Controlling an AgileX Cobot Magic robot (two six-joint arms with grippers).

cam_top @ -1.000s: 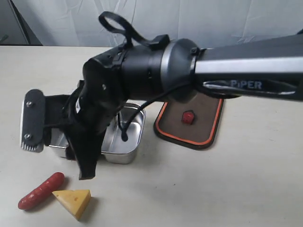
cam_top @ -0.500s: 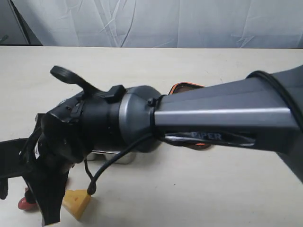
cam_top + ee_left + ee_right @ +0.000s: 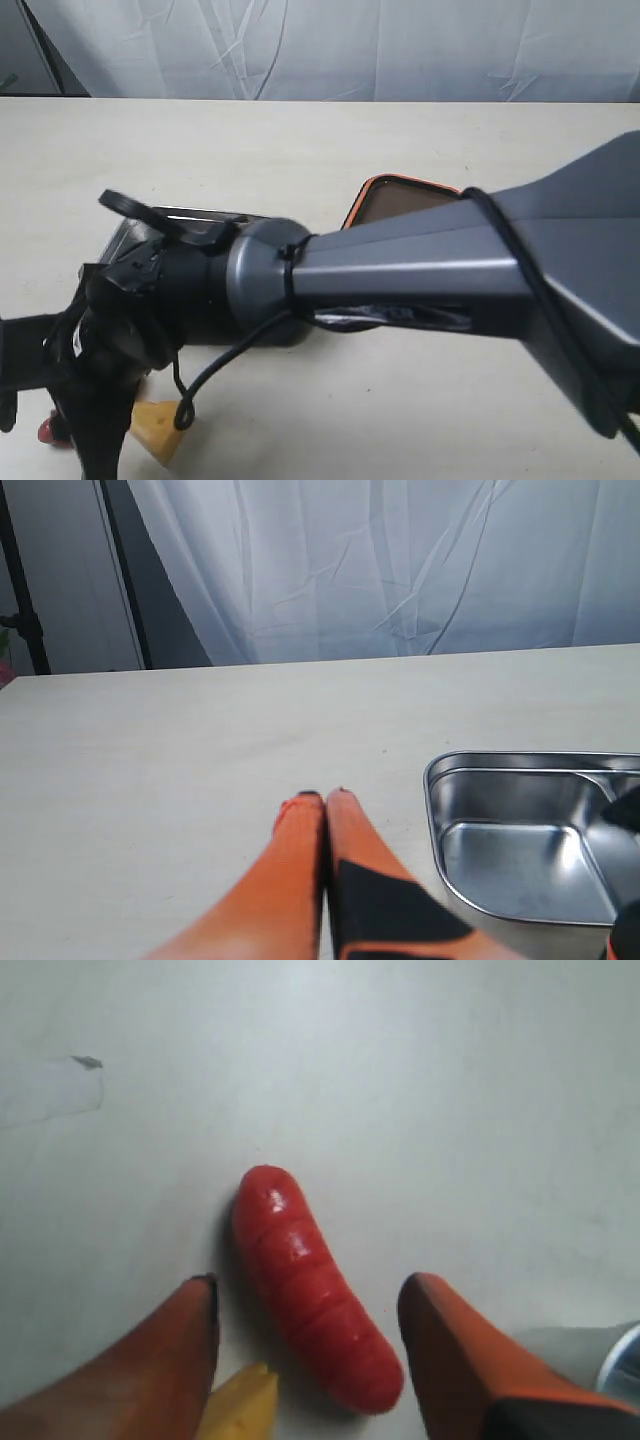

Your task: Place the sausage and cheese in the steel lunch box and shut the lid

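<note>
Spread wide on right gripper (image 3: 310,1285), straddling sausage (image 3: 290,1250) without touching it; pressed together, empty, on left gripper (image 3: 322,800), near box (image 3: 510,865). Sausage flat on table, near left, skewed between the fingers, cheese (image 3: 240,1400) just beside one of them. On closing, could catch or shove the cheese; could also swivel or squirt the round sausage out. Lid (image 3: 390,200) off, right of box. No legible writing; arm label blurred.

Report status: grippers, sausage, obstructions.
Right gripper open, straddling the sausage on the table. Left gripper shut, empty, beside the steel lunch box. Cheese corner also between the jaws.
</note>
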